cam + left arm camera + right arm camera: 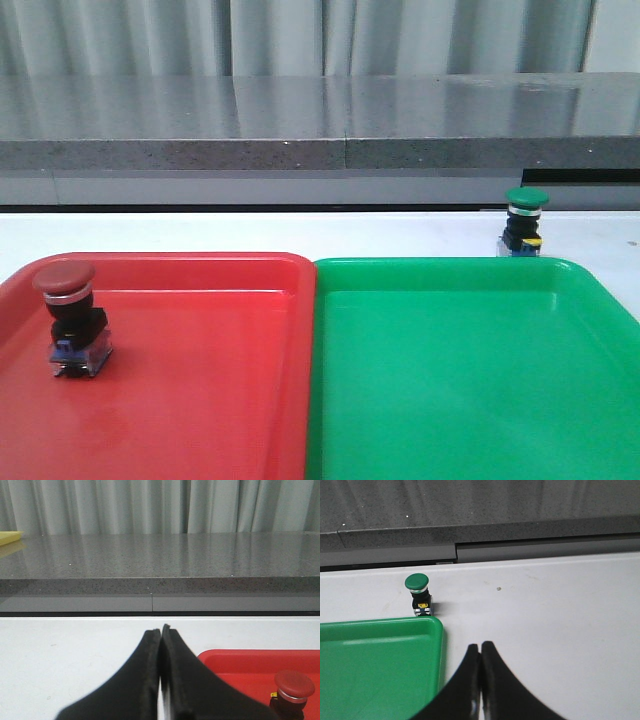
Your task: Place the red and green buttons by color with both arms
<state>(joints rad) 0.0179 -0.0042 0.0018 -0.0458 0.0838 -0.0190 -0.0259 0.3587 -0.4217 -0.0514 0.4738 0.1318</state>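
The red button (69,315) stands upright inside the red tray (200,400), near its far left corner; its dark-red cap also shows in the left wrist view as the red button (295,685). The green button (525,222), with a yellow tab, stands on the white table just behind the green tray (470,400), outside it; it shows too as the green button (418,594). My left gripper (160,630) is shut and empty, over the table left of the red tray (260,665). My right gripper (480,646) is shut and empty, beside the green tray (375,670). Neither arm appears in the front view.
The two trays sit side by side at the table's front. A dark grey stone counter (320,125) runs along the back, with a curtain behind it. A yellow object (9,536) lies on the counter at the far left.
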